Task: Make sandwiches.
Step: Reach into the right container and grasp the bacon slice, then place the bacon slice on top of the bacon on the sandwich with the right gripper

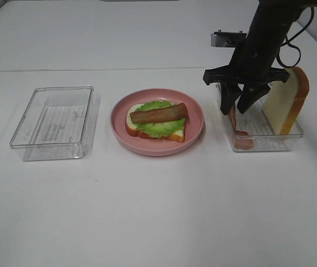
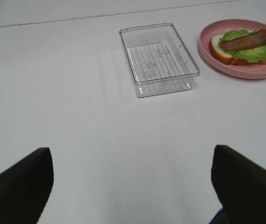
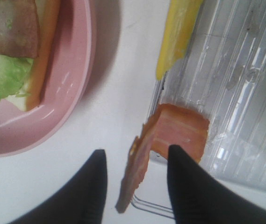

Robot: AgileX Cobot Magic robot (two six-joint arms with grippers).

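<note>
A sandwich [image 1: 157, 123] in the making is seen on a pink plate [image 1: 194, 133] near the middle of the tabletop [image 1: 158, 211]: a bread slice at the bottom, ruffled lettuce [image 1: 154, 129] over it, and a top bacon strip [image 1: 159, 113] laid across. Toward the tabletop's right edge a clear container [image 1: 269, 142] is set, with an upright bread slice [image 1: 298, 89] leaned against its far right corner. A loose bacon strip [image 3: 179, 130] is propped at the wall facing the plate, and a yellow cheese piece [image 3: 177, 32] is seen edge-on by the same wall. The right claw [image 1: 237, 108] is lowered into this container, its fingers [image 3: 95, 186] parted on either side of the loose bacon strip; a gap is seen beside one finger, so nothing is clamped. The left claw [image 2: 133, 179] is held wide apart above bare tabletop near the left edge, with a second clear container [image 1: 55, 119] lying between it and the plate.
</note>
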